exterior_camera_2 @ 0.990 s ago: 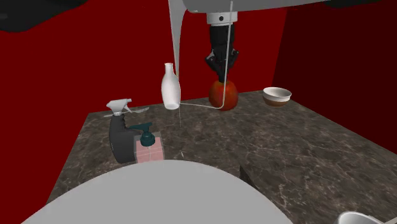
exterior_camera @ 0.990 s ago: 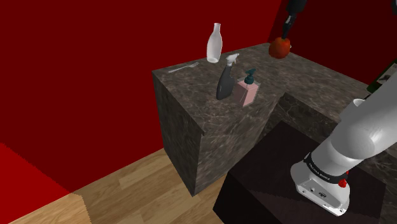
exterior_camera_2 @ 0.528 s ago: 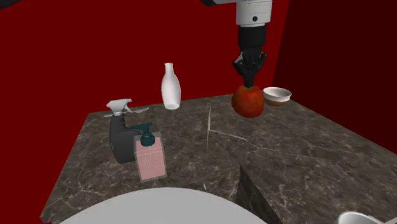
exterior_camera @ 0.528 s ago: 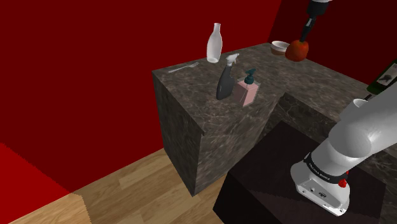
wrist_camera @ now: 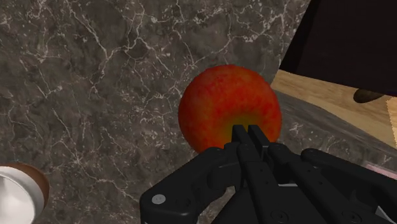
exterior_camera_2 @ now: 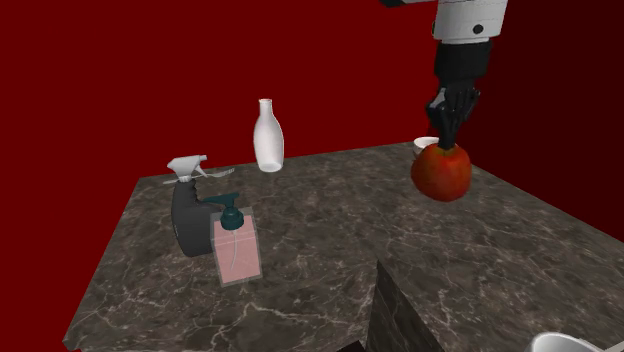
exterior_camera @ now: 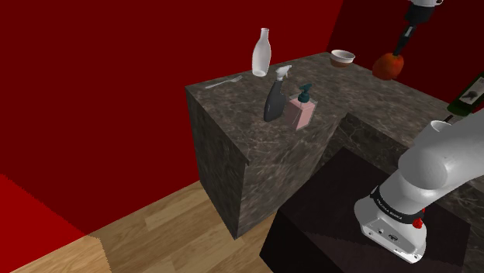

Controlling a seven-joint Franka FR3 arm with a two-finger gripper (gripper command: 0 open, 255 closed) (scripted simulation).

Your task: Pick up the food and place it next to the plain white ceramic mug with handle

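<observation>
the gripper (exterior_camera_2: 449, 140) is pinched almost closed on the crown of the red apple (exterior_camera_2: 443, 172). in the wrist view its fingers all but meet there, and the fruit hangs clear of the dark marbled counter (exterior_camera_2: 330, 200). a second ago the apple is just beside the white bottle (exterior_camera_2: 266, 135). now it is well over toward the second exterior view's right, in front of the small bowl (exterior_camera: 342, 57). so the pick is done and the carry is under way. a white rim (exterior_camera_2: 570, 342) in that view's lower right corner may be the mug, though too little shows to be sure. if it is, the apple is well apart from it, with more travel needed before any set-down.
</observation>
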